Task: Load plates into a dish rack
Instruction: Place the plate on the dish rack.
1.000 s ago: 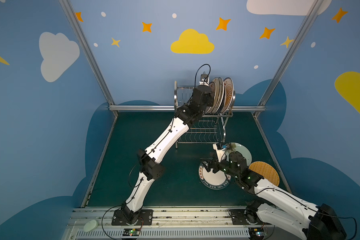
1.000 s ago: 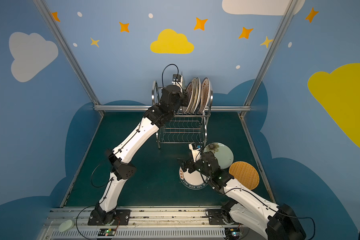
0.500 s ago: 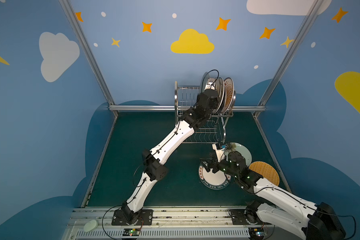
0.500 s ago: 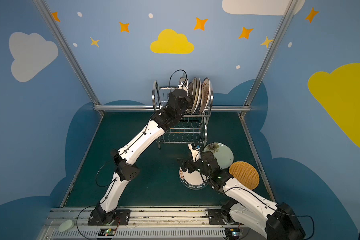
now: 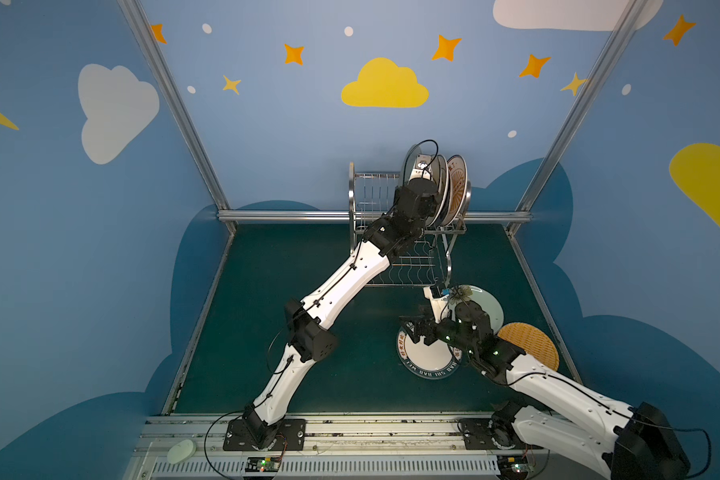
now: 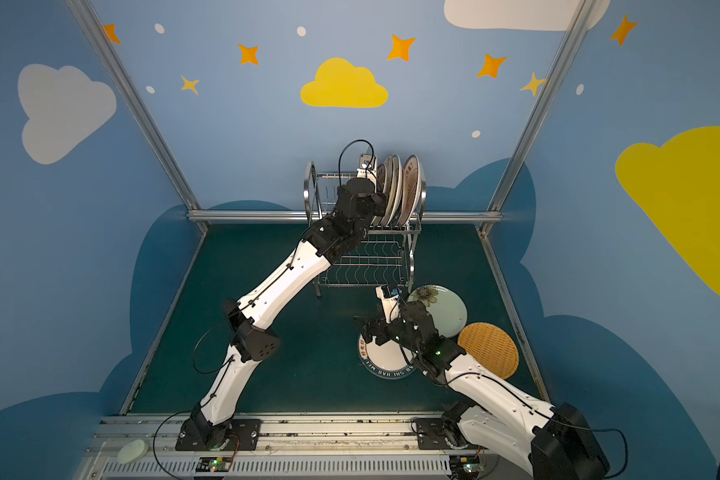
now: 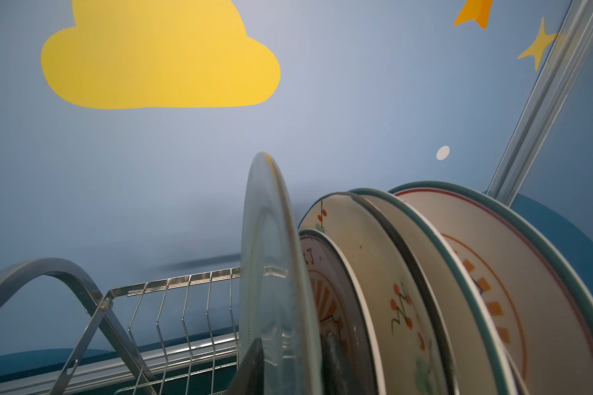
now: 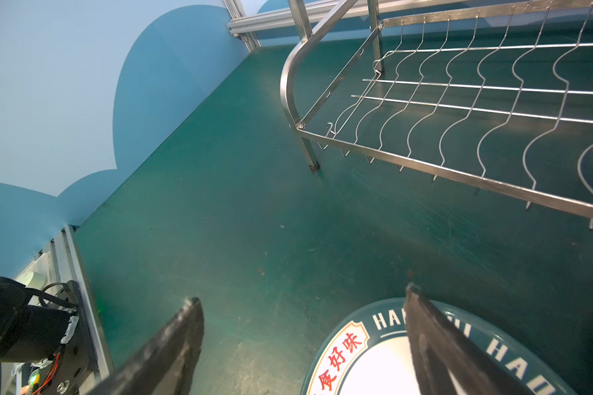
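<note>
In both top views the shiny two-tier steel wire dish rack [image 5: 375,195] stands at the back of the dark green mat [image 5: 275,291]. It is partly covered by the white left arm [image 5: 346,278], whose black wrist hides its fingers. Round patterned plates [image 5: 458,189] stand on edge at the upper tier's right end. On the mat lie a white round plate with a dark lettered rim [image 5: 427,361], a pale green glazed plate [image 5: 485,309] partly under the right arm [image 5: 558,386], and an orange woven-look plate [image 5: 528,345]. The right gripper [image 5: 410,330] hovers over the lettered plate's edge.

In the left wrist view the left gripper [image 7: 290,345] is mostly cut off. Two dark fingertips [image 7: 252,366] straddle a glossy pale plate with a thin gold edge [image 7: 271,256], upright in the upper tier just beside the patterned plates. Pinching or loose, we cannot tell.

In the right wrist view we see rough dark pads [image 8: 182,342] wide apart, grasping nothing, one above the lettered plate.
</note>
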